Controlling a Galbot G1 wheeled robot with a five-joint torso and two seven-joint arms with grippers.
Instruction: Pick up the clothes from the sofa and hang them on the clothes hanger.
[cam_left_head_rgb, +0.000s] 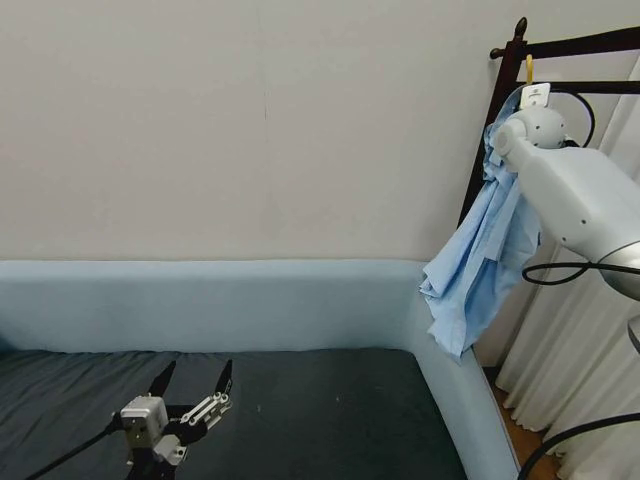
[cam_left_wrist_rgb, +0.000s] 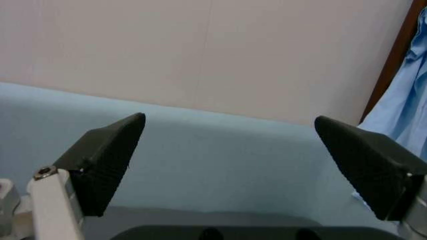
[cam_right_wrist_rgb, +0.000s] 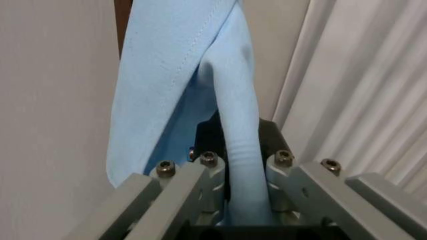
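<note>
Shirt (cam_left_head_rgb: 478, 262) runs between right gripper (cam_right_wrist_rgb: 237, 150) jaws, apparently clamped; left gripper (cam_left_head_rgb: 198, 374) parked low

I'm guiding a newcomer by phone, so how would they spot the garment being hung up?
Find the pale blue sofa along the wall and follow it to its right end, where a dark wooden rack stands. The shirt hangs there, pinched in the right gripper: crumpled light-blue cloth against dark wood, beside white curtains.
</note>
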